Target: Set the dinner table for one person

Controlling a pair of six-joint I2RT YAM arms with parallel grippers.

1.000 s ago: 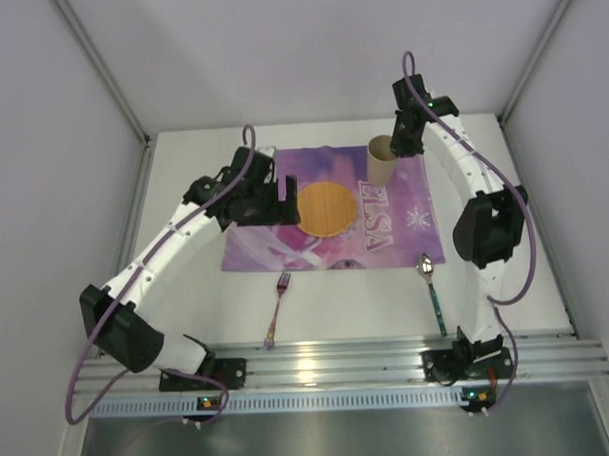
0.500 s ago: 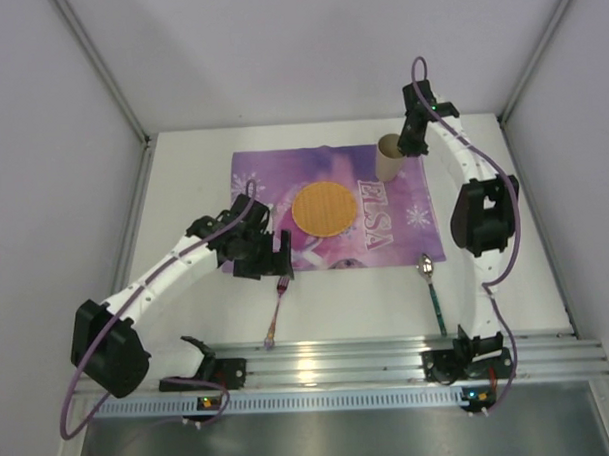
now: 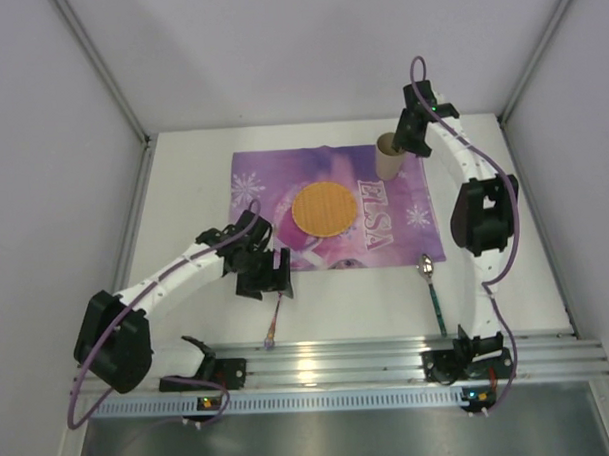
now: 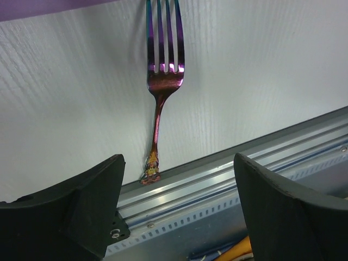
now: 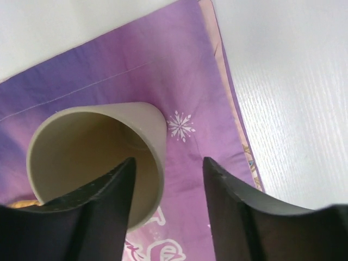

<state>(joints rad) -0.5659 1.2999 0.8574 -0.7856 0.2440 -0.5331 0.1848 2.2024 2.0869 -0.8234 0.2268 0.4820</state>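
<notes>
Hovering over fork (image 4: 163,81): left gripper (image 4: 178,163) wide open, empty; centre jaws across handle (image 4: 157,133), descend squarely before closing.

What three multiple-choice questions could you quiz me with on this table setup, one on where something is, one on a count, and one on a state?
1. Where does the fork lie relative to the placemat?
A) on top of it
B) past its far edge
C) on the bare dinner table, on its near side

2. How many pieces of cutlery are out?
A) two
B) one
C) four

3. How is the left gripper?
A) shut on the fork
B) open over the fork
C) shut and empty

Answers:
1 C, the left wrist view shows it on white tabletop, with the purple cloth only at the frame's top corner.
2 A, only the fork and the spoon show from above.
3 B, its fingers stand wide apart and the fork lies untouched below them.
</notes>
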